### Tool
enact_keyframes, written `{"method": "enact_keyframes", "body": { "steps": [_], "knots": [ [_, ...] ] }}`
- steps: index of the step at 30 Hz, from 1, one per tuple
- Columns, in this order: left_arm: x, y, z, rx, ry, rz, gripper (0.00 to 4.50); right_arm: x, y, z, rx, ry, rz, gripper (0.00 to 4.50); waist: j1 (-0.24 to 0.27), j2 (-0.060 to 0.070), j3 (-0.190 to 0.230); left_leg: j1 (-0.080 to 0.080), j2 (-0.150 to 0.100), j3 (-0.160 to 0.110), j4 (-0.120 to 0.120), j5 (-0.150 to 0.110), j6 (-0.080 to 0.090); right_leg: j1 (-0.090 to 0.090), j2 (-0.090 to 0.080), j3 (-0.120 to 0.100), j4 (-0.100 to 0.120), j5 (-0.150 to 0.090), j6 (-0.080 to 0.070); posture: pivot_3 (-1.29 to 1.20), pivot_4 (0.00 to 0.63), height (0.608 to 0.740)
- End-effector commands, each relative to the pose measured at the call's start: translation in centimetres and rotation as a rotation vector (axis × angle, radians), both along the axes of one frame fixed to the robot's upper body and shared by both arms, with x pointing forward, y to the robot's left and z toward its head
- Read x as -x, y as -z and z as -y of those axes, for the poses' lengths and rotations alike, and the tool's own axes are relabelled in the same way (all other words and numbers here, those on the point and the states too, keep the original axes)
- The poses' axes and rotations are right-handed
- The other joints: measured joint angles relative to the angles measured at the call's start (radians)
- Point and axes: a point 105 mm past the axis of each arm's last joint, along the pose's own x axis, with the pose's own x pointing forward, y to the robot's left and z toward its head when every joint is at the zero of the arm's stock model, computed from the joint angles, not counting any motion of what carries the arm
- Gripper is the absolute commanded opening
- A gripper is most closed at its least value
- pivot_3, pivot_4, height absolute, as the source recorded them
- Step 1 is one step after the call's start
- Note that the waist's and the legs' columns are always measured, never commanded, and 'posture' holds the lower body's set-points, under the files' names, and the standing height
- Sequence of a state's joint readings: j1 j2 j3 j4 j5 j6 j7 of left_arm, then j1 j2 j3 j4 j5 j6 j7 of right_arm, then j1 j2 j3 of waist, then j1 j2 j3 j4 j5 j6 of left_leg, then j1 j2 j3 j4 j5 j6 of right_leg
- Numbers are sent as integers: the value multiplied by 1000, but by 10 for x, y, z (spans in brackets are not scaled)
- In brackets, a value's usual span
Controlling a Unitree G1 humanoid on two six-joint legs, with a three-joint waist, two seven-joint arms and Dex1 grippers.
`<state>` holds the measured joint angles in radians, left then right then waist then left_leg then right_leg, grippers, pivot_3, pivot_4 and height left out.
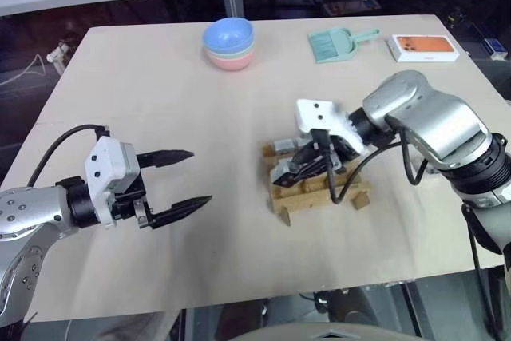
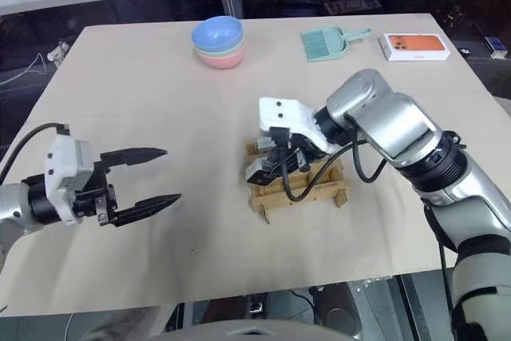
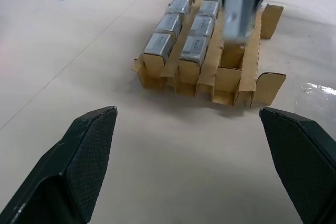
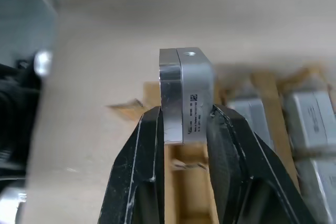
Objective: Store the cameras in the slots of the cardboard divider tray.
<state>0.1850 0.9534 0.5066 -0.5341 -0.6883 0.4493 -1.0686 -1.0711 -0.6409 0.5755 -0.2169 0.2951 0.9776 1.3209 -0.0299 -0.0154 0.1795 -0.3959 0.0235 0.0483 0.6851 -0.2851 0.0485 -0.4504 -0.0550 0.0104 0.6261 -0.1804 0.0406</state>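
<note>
One Camera Clamped Above the Divider Tray

One silver camera [image 4: 186, 94] sits pinched between the black fingers of the right gripper [image 1: 307, 167], poised over the cardboard divider tray [image 3: 265, 85] near the middle of the table [image 1: 160, 85]. Several other cameras [image 3: 169, 23] already fill two of its rows. The left gripper [image 1: 182, 184] hovers well apart, fingers spread wide and empty. At the far edge lie stacked bowls [image 1: 229, 43], a teal dustpan [image 1: 334, 43] and a phone box [image 1: 425, 48].

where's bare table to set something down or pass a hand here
Widest free patch: between the open left gripper and the cardboard divider tray. Also bare between the tray and the stacked bowls. The far right is crowded with the teal dustpan and phone box. Over the tray, the right gripper holds a camera.
</note>
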Motion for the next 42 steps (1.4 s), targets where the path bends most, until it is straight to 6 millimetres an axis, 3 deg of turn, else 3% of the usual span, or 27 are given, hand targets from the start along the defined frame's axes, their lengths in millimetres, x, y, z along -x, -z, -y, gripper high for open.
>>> {"method": "enact_keyframes", "body": {
  "steps": [1, 14, 24, 37, 42],
  "knots": [
    [2, -5, 1, -9, 9, 27, 4500, -3, -2, -5, 8, -3, 67, 616, -1, 0, 0, 0, 0, 0, 0, 0, 0, 0, 0, 0, 0, 0, 1, 0, 150, 740],
    [-1, -5, 2, -3, 11, 28, 4500, -6, 20, 14, 202, -50, 118, 616, -3, 0, 0, 0, 0, -1, 0, 0, 0, 0, 0, -1, 0, 1, 2, 0, 150, 740],
    [-2, -4, 2, -1, 10, 29, 4500, -3, 23, 1, 189, -33, 105, 616, -3, -1, 0, 0, 0, -1, 1, 0, 0, 0, 0, -1, 0, 1, 2, 0, 150, 740],
    [-2, -4, 2, 1, 10, 31, 4500, -3, 25, 0, 203, -41, 107, 616, -4, -1, 0, 0, 0, -1, 1, 0, 0, 0, 0, -1, 0, 1, 2, 0, 150, 740],
    [-2, -4, 2, 2, 9, 31, 4500, -4, 20, -2, 182, -46, 119, 2971, -5, -1, 0, 0, 0, -1, 1, 0, 0, 0, 0, -1, 0, 1, 2, 0, 150, 740]
  ]
}}
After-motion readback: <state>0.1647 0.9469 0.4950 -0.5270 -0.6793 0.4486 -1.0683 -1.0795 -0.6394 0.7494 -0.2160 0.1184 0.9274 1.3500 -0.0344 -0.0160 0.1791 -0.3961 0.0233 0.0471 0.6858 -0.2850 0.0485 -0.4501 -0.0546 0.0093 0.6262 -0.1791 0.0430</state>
